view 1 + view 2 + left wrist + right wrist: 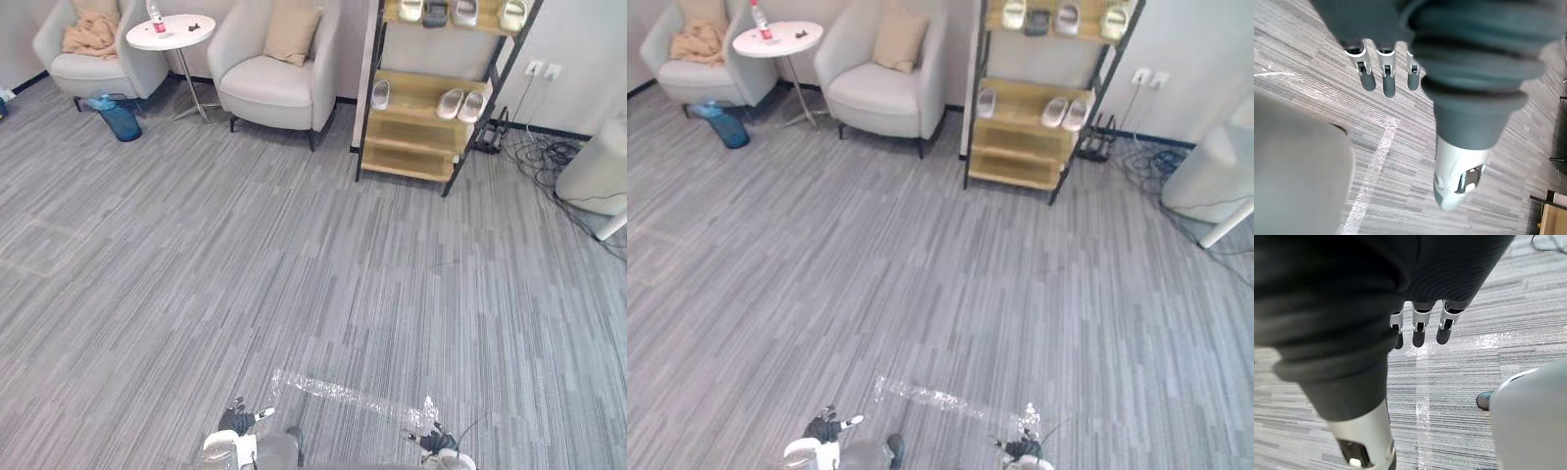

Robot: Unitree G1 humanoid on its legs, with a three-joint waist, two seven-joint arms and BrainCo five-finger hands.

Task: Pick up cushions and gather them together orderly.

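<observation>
You see your left hand (1369, 19) hanging above the grey striped carpet (1508, 196), its fingers (1388, 81) straight and relaxed, its thumb (1454, 181) apart from them, and a strip of shiny clear tape (1374, 164) on the carpet past them.

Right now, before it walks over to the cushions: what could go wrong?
1. The bottle stands on the round table between the two armchairs; an arm reaching for the beige cushion could tip it.
2. The blue container sits on the floor by the left armchair, a likely trip hazard on approach.
3. Loose cables lie right of the shoe rack; drifting that way risks snagging a foot.
</observation>
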